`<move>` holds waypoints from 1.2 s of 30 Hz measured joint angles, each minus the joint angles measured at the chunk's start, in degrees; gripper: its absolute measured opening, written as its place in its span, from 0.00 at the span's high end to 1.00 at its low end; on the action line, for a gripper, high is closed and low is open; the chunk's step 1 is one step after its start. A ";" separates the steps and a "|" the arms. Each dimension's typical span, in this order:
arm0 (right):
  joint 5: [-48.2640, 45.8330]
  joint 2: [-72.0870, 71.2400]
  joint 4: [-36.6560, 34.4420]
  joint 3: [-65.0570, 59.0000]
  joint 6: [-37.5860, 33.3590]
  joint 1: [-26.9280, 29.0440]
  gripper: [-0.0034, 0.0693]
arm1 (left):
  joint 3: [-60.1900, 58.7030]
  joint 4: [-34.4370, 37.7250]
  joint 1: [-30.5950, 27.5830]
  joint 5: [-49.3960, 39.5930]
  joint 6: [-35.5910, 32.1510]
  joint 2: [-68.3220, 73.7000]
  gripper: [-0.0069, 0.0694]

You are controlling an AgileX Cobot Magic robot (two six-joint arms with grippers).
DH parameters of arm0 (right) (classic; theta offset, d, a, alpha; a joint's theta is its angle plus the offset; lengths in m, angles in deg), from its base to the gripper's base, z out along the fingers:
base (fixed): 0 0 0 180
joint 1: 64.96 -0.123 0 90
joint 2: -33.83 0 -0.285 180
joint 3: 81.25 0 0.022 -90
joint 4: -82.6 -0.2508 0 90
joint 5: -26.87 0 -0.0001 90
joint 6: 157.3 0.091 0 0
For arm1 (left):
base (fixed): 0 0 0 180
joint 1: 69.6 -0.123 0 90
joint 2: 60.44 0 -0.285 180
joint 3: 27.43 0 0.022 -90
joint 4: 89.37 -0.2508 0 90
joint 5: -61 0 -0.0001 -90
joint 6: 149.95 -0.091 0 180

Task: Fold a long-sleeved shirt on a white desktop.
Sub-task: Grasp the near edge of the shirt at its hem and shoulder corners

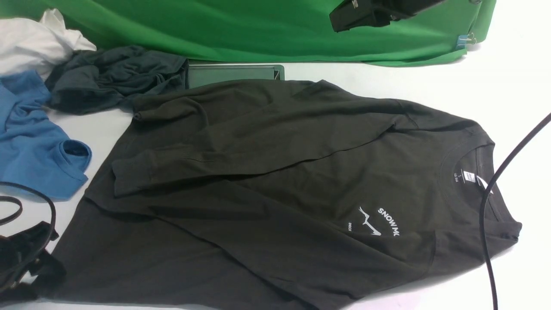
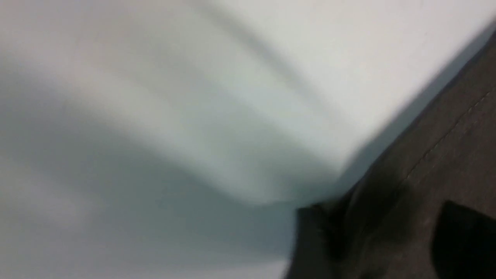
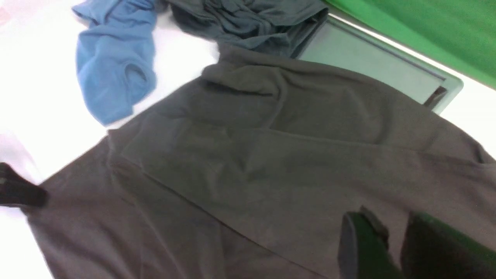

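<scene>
The long-sleeved shirt (image 1: pixel 275 172) is black and lies flat on the white desktop (image 1: pixel 495 77), collar to the right, hem to the left. Both sleeves are folded across its body, and the white "SNOW MO" print faces up. My left gripper (image 1: pixel 30 258) sits low at the shirt's near-left hem corner. In the blurred left wrist view its fingers (image 2: pixel 314 240) stand wide apart over the shirt's edge (image 2: pixel 445 155), open. My right gripper (image 1: pixel 344 19) hangs high at the back, well above the shirt (image 3: pixel 271 162). Its fingers (image 3: pixel 360 240) are close together with nothing between them.
A dark grey-teal garment (image 1: pixel 116 77), a blue shirt (image 1: pixel 30 142) and a white garment (image 1: pixel 34 43) are piled at the back left. The grey hatch (image 1: pixel 232 74) lies behind the black shirt, partly covered. A green backdrop (image 1: pixel 258 30) lines the far edge. A black cable (image 1: pixel 486 215) crosses the collar.
</scene>
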 joint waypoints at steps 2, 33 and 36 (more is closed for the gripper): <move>-1.30 -0.46 -0.04 0.00 0.67 0.00 0.67 | 0.00 0.63 -0.06 0.66 -0.60 0.46 0.66; 28.81 -35.09 22.43 -72.70 -22.46 -16.54 0.14 | 0.53 5.82 -0.06 0.04 -3.64 -7.01 0.86; 29.04 -33.13 24.48 -72.94 -22.04 -19.25 0.15 | 0.53 6.10 -0.06 -0.19 -3.60 -7.19 0.86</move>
